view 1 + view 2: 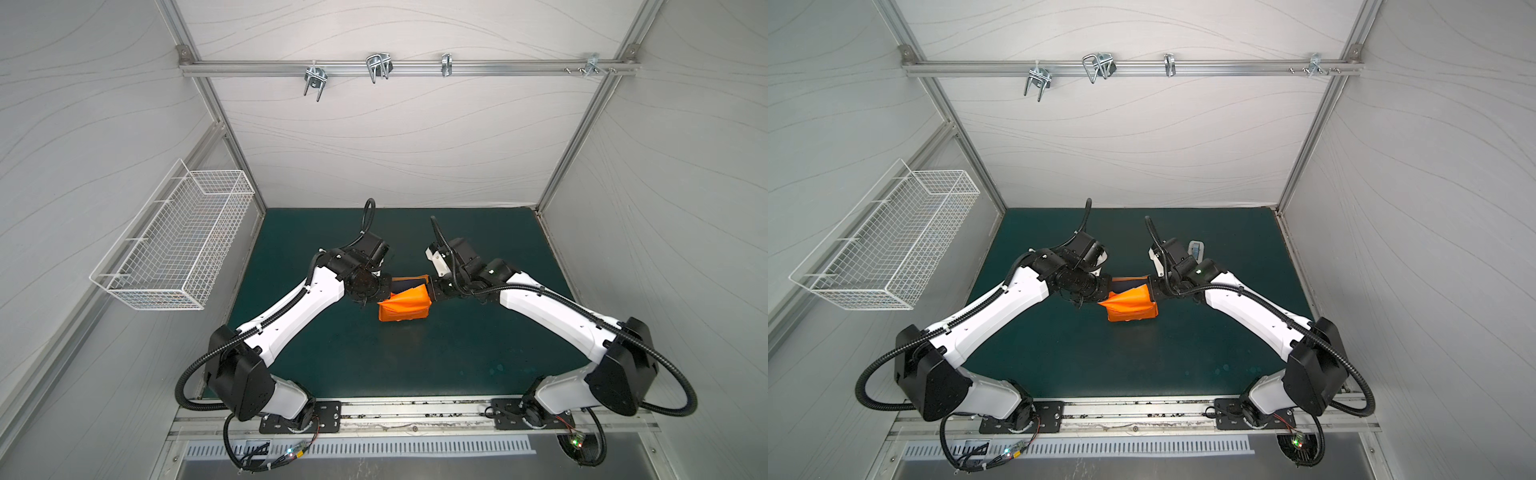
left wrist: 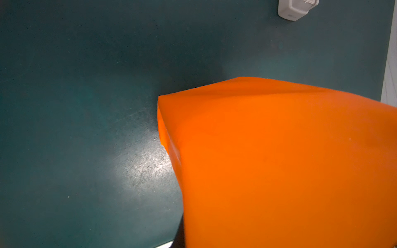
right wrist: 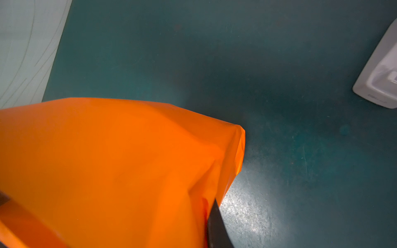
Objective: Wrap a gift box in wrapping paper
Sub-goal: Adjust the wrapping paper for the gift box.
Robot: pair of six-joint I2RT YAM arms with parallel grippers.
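We are gripping the wrapping paper (image 1: 403,311) at opposite ends | left claw (image 1: 379,297) closed on it, apparently | right claw (image 1: 433,291) closed likewise | gift box (image 1: 405,286) sitting on the table (image 1: 415,361), paper folding over it, dark top partly showing.

wrapping paper (image 1: 403,308) around gift box (image 1: 406,286), on table (image 1: 415,361)

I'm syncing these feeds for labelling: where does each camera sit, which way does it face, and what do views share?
Top views: high above the base end, looking down at the green mat; left arm and right arm show whole.
Left wrist: on the left arm, looking across the wrapping paper toward the tape dispenser; no robot part clearly shows.
Right wrist: on the right arm, looking across the same paper; one dark finger shows.
Shared: both wrist views show paper, mat and dispenser.
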